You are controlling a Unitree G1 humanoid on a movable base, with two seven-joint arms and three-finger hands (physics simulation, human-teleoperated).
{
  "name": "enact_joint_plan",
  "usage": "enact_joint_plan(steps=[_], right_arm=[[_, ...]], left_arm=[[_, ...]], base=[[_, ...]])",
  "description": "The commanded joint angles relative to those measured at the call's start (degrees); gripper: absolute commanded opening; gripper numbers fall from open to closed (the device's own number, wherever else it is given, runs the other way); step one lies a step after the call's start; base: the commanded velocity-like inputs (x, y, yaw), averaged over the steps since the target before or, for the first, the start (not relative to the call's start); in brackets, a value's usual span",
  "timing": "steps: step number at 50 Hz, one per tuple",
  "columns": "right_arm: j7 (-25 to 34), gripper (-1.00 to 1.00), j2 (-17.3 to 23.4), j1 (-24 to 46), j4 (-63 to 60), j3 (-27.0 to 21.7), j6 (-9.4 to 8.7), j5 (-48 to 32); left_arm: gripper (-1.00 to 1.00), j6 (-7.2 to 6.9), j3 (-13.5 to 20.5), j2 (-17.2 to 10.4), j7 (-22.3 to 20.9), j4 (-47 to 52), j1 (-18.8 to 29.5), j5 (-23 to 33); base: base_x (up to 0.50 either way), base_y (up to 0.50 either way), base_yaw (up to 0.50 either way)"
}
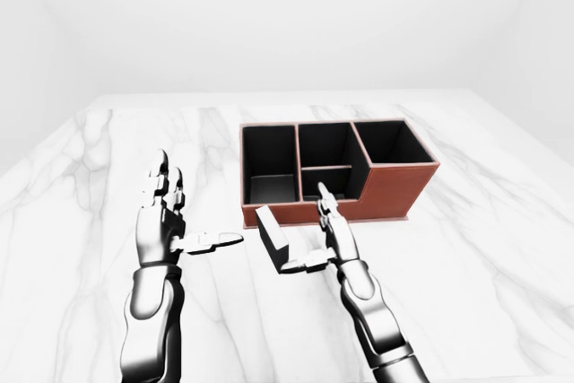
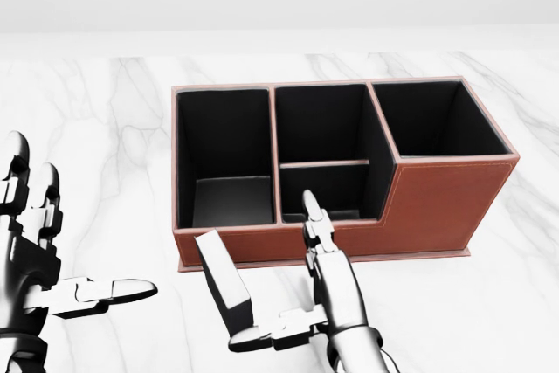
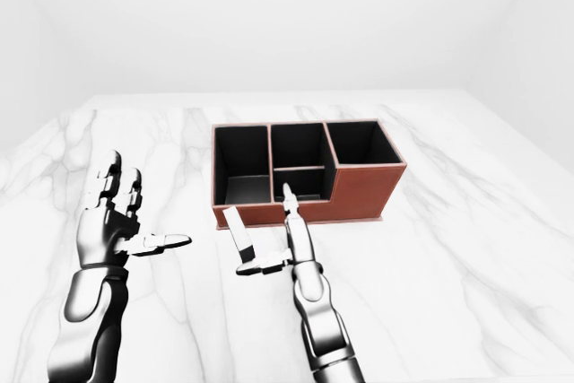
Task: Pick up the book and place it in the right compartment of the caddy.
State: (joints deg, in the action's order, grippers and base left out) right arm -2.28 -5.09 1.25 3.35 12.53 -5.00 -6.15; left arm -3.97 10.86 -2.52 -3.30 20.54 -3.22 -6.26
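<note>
The book (image 2: pixel 223 287) is small, with a dark cover and pale pages. It stands tilted on the marble table, just below the caddy's lower left corner in the head view. The caddy (image 2: pixel 454 203) is red-brown with black insides; its right compartment (image 2: pixel 437 120) is empty. My right hand (image 2: pixel 301 294) is open just right of the book, fingers pointing up at the caddy wall and thumb reaching left to the book's lower end. My left hand (image 1: pixel 184 217) is open and empty, left of the book and apart from it.
The white marble table (image 1: pixel 484 248) spreads wide around the caddy. The caddy's left compartment (image 2: pixel 223 146) and two middle compartments (image 2: pixel 323 155) are empty. Plain white walls stand beyond the table.
</note>
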Motion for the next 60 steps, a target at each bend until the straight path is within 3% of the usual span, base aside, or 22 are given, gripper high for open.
enact_joint_plan(steps=[1,10,13,19,22,53,60], right_arm=[[0.43,1.0,-0.46,0.83,2.58,-0.15,0.0,-0.33],[0.08,1.0,-0.91,1.92,4.05,0.02,0.0,-0.96],[-0.04,1.0,-1.04,1.85,4.6,0.51,0.0,-1.75],[0.31,1.0,-1.23,1.79,5.19,0.75,0.0,-2.27],[0.22,1.0,-1.53,1.96,5.33,1.17,0.0,-2.74],[3.28,1.0,-1.87,1.16,5.81,4.06,0.0,-6.89],[4.42,1.0,-2.14,2.31,8.77,4.07,0.0,-7.7]], left_arm=[[1.0,0.46,-0.13,0.01,-0.04,-0.7,0.01,-0.01],[1.0,0.75,-0.01,-0.04,-0.05,-1.17,0.11,-0.15],[1.0,0.19,-0.19,-0.03,0.0,-0.55,0.02,-0.13],[1.0,0.86,-0.25,0.04,-0.1,-1.15,-0.08,-0.07],[1.0,0.21,-0.21,-0.03,-0.05,-0.6,-0.01,-0.11],[1.0,0.65,-0.24,0.06,-0.26,-0.79,-0.25,0.03],[1.0,0.17,-0.39,0.14,-0.04,0.01,-0.3,0.29]], base=[[0.0,0.0,0.0],[0.0,0.0,0.0],[0.0,0.0,0.0],[0.0,0.0,0.0],[0.0,0.0,0.0],[0.0,0.0,0.0],[0.0,0.0,0.0]])
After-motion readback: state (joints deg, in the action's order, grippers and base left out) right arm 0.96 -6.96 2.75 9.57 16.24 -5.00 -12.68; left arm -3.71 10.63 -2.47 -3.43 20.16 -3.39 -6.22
